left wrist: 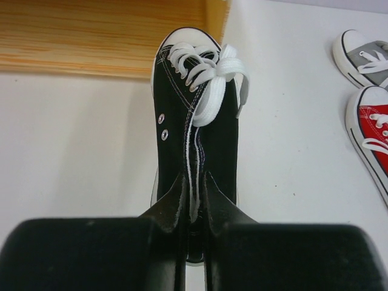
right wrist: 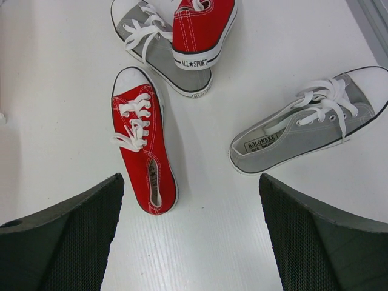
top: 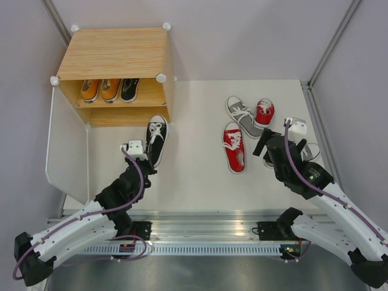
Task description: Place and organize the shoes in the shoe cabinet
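Pinching the heel of a black canvas sneaker (left wrist: pixel 176 121) in the left tool (left wrist: pixel 194 182); holding the right tool (right wrist: pixel 191 182) wide apart, empty, above the smooth white table (right wrist: pixel 54 121).

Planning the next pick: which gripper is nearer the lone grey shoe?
Right. The right gripper hovers open beside the grey shoe; left gripper is far left, clamping the black shoe.

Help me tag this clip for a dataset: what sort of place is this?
Probably a robot lab test cell, not a home: bare grey partition walls, two robot arms on an aluminium rail at the white table edge, and a shoe cabinet staged with sneakers.
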`<control>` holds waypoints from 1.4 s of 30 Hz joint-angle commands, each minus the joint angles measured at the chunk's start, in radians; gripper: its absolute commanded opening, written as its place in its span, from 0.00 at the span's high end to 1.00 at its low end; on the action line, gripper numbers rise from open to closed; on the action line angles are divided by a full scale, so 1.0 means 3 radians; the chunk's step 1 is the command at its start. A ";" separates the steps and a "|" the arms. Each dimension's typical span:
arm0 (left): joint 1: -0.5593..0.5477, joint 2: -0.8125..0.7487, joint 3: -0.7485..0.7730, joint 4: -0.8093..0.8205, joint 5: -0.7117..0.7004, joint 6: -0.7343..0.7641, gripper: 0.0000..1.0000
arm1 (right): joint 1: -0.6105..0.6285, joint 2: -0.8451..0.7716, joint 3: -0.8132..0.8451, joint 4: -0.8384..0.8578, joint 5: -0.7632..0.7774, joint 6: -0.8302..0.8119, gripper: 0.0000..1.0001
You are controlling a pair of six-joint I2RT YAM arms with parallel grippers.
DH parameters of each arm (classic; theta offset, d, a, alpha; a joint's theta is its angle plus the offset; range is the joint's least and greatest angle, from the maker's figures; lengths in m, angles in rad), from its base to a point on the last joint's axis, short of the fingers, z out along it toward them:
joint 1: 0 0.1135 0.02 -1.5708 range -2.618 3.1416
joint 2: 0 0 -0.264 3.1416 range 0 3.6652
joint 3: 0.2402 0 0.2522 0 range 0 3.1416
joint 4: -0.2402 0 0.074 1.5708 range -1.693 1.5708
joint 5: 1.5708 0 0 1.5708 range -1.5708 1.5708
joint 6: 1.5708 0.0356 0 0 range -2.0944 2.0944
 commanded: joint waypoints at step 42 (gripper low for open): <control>0.1197 0.0244 0.1370 0.0162 0.0884 0.0552 0.98 | -0.0013 -0.0287 0.0005 0.0008 0.0249 -0.0231 0.04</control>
